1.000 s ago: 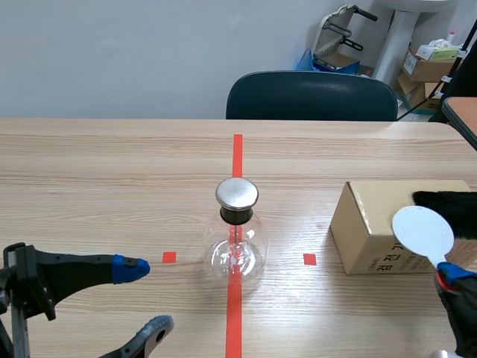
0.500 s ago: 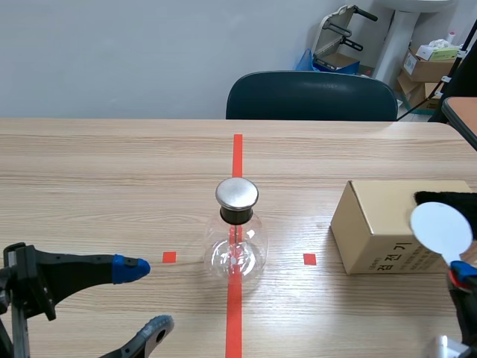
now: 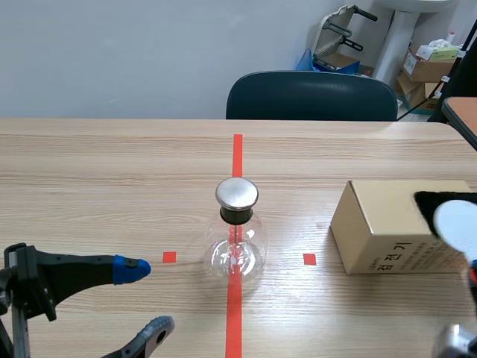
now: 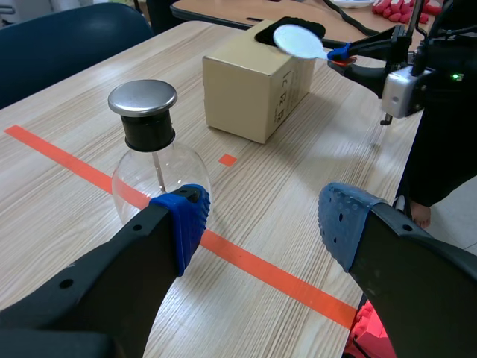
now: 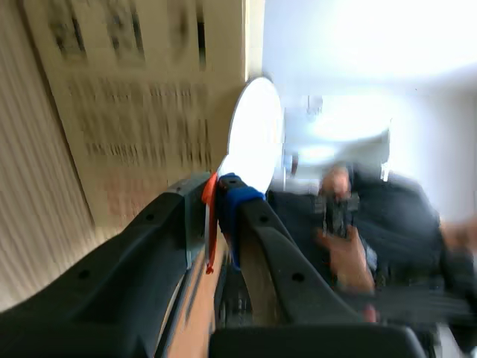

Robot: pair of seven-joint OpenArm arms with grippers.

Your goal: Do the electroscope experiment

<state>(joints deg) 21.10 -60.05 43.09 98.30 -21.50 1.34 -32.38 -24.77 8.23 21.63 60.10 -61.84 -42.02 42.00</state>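
The left end effector (image 4: 257, 224) hovers with fingers spread just short of the electroscope (image 4: 153, 160), which stands mid-tabletop (image 4: 313, 149), likely ready to steady it. Farther off, the right end effector (image 5: 223, 198) is clenched on a white disc (image 5: 255, 130) over the black fur (image 3: 440, 200) atop the cardboard box (image 3: 373, 224), probably for charging, well apart from the electroscope.

White disc (image 3: 457, 227) cut by scene's right edge, cardboard box (image 5: 134, 112) print blurred in right wrist view

Office-like room: wood-grain table (image 3: 112, 164), dark chair (image 3: 311, 95) on its far side, cardboard boxes (image 3: 428, 63) far right, plain wall (image 3: 112, 52).
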